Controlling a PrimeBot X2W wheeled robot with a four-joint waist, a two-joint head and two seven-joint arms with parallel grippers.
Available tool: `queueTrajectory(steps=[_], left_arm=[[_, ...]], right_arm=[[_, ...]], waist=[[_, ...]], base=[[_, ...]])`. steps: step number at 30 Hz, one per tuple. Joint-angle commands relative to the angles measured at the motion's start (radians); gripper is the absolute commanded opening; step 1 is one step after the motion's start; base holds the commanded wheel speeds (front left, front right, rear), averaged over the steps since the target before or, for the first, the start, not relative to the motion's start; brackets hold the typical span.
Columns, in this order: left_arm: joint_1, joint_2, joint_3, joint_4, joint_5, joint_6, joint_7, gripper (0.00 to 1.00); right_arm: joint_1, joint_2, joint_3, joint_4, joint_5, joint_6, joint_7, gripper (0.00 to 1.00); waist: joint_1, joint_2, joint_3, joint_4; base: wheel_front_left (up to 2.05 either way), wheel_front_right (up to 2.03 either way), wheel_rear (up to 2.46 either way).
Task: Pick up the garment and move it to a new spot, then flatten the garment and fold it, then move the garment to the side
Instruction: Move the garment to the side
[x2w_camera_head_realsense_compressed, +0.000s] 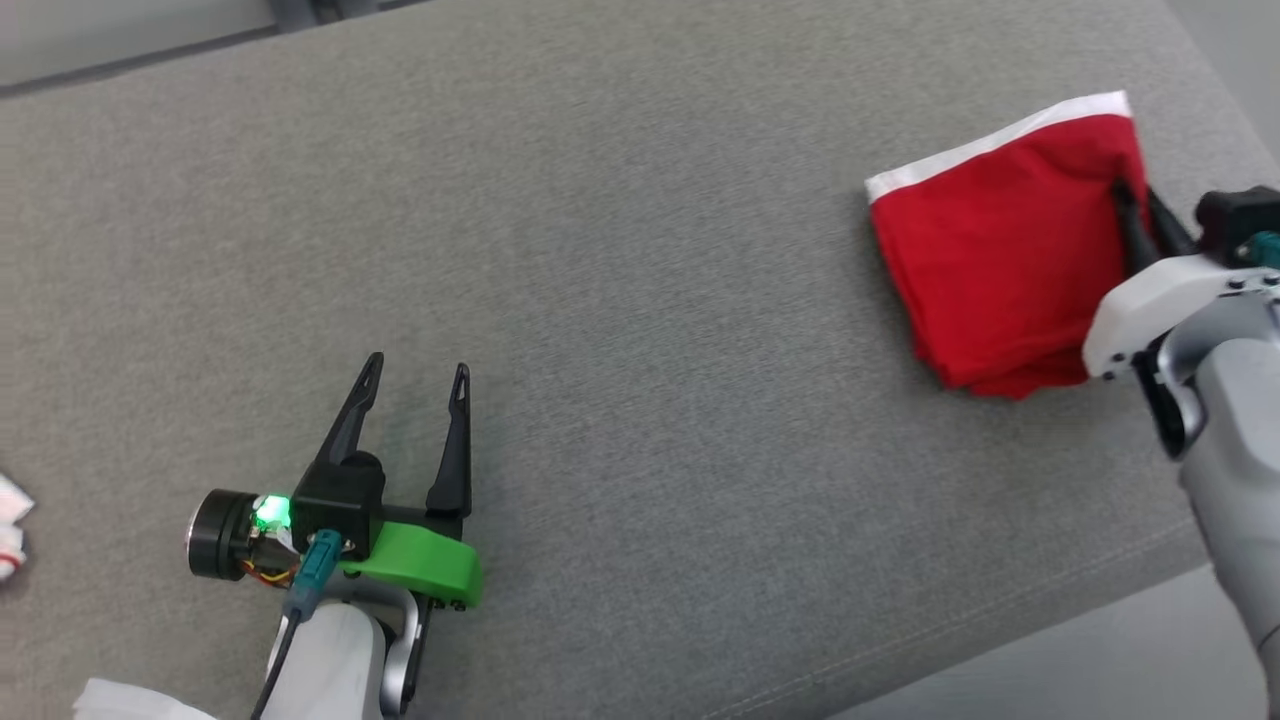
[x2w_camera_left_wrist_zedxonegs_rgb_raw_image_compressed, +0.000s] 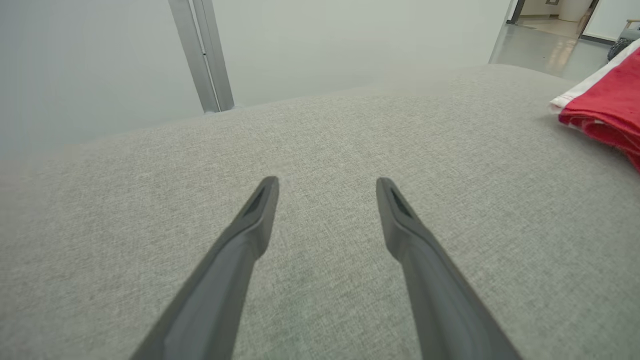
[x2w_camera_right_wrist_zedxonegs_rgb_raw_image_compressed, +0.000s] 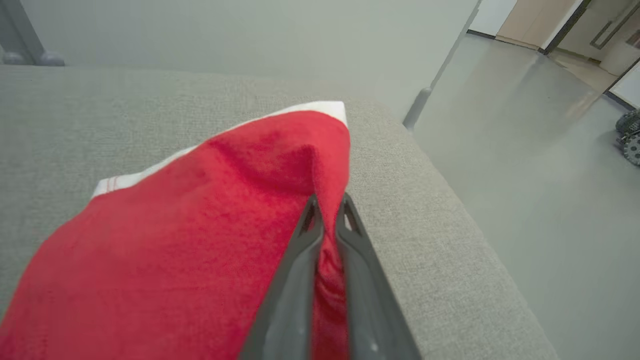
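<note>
Head view, grey fabric cushion (x2w_camera_head_realsense_compressed: 640, 250), grey floor (x2w_camera_head_realsense_compressed: 1100, 660), left claw (x2w_camera_head_realsense_compressed: 418, 364) spread, right claw (x2w_camera_head_realsense_compressed: 1135, 195) pinching red garment (x2w_camera_head_realsense_compressed: 1000, 250)

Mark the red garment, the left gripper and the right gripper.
red garment (x2w_camera_head_realsense_compressed: 990, 250), head view, middle of top layer.
left gripper (x2w_camera_head_realsense_compressed: 418, 365), head view, midway between open fingertips.
right gripper (x2w_camera_right_wrist_zedxonegs_rgb_raw_image_compressed: 329, 200), right wrist view, between fingertips pinching the red garment.

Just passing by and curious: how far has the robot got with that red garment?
Done, it seems: the red garment lies folded in layers, white band along one edge. In hand: the right gripper is pinching its edge near the right edge of the grey cushion; the left gripper hangs open, apart. Left: probably letting go once it sits aside.
</note>
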Motion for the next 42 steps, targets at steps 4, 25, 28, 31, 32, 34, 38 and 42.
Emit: queueTrajectory(steps=[4,25,28,31,32,34,38,42], left_arm=[[-0.032,0.005,0.006,-0.027,-0.001,0.015,0.0,1.0],[-0.026,0.004,0.039,-0.037,-0.023,0.034,0.0,1.0],[-0.014,0.004,0.04,-0.034,-0.032,0.043,0.0,1.0],[-0.001,0.004,0.045,-0.033,-0.043,0.052,0.0,1.0],[0.002,0.004,0.045,-0.032,-0.047,0.056,0.0,1.0],[0.01,0.004,0.044,-0.032,-0.058,0.06,0.0,1.0],[0.021,0.004,0.037,-0.029,-0.072,0.069,0.0,1.0],[0.038,0.004,0.04,-0.023,-0.089,0.078,0.0,1.0]], right_arm=[[-0.064,-0.084,-0.101,0.069,-0.081,-0.001,0.0,0.0],[-0.088,-0.053,-0.601,-0.096,-0.411,-0.001,0.0,1.0],[-0.062,0.004,-0.543,-0.188,-0.381,-0.001,0.0,1.0],[-0.013,0.052,-0.458,-0.28,-0.325,-0.001,0.0,1.0],[0.003,0.063,-0.435,-0.304,-0.309,-0.001,0.0,1.0],[0.041,0.082,-0.389,-0.352,-0.264,-0.001,0.0,1.0],[0.125,0.096,-0.304,-0.421,-0.189,-0.001,0.0,1.0],[0.212,0.119,-0.256,-0.465,-0.13,-0.001,0.0,1.0]], waist=[[0.0,0.0,0.113,0.167],[0.0,0.0,0.107,0.2],[0.0,0.0,0.087,0.203],[0.0,0.0,0.059,0.21],[0.0,0.0,0.051,0.213],[0.0,0.0,0.033,0.223],[0.0,0.0,-0.004,0.249],[0.0,0.0,-0.039,0.271]], base=[[0.0,0.0,0.0],[0.0,0.0,0.0],[0.0,0.0,0.0],[0.0,0.0,0.0],[0.0,0.0,0.0],[0.0,0.0,0.0],[0.0,0.0,0.0],[0.0,0.0,0.0]])
